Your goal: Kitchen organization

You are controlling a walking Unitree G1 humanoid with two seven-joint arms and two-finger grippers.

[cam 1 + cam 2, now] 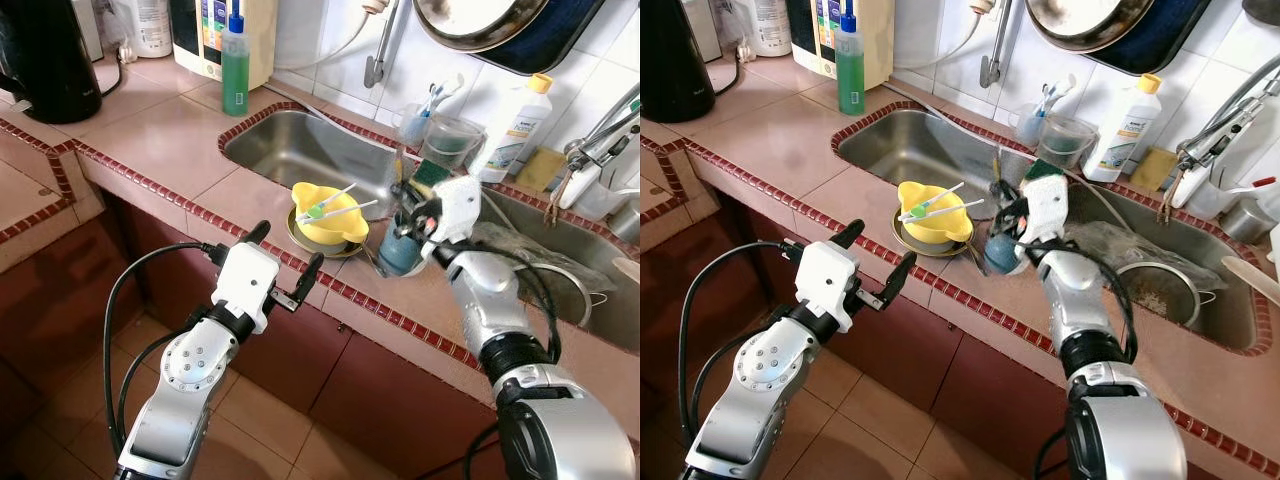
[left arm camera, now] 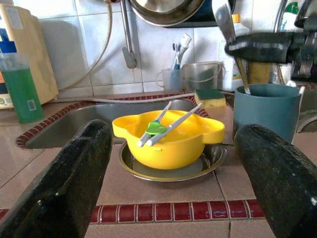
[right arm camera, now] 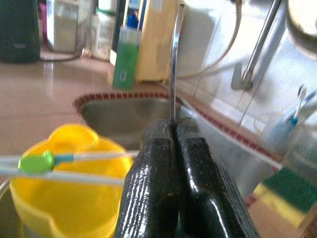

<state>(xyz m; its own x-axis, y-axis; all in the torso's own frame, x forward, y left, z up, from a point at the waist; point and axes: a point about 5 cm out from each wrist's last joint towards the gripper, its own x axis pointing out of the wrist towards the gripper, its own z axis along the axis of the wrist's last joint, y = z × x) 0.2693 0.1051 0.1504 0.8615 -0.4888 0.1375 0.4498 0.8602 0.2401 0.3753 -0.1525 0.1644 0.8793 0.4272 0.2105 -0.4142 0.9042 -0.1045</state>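
Near the front edge of the counter [image 1: 150, 140], between the two sink basins, a blue cup [image 1: 402, 252] is standing just beside a yellow bowl [image 1: 330, 216], and the right gripper [image 3: 174, 130] is covering most of the cup's mouth in the eye views, so what sits inside is hard to make out. That gripper's fingers are pressing together on a thin metal utensil [image 3: 175, 59] whose upper end is running out of the right wrist view and whose lower end is reaching down into the cup; whether it is a spoon, fork or knife cannot be told. The right arm is reaching up from below the counter, wrist bending over the cup. The yellow bowl is resting on a metal plate [image 2: 210, 161], with training chopsticks [image 2: 163, 125] lying across its rim. The left gripper [image 1: 285, 268] is hanging off the counter's front edge, fingers spreading wide and holding nothing, pointing toward the bowl. A green soap bottle [image 1: 236, 68] is standing near the left sink's [image 1: 300, 150] back corner.
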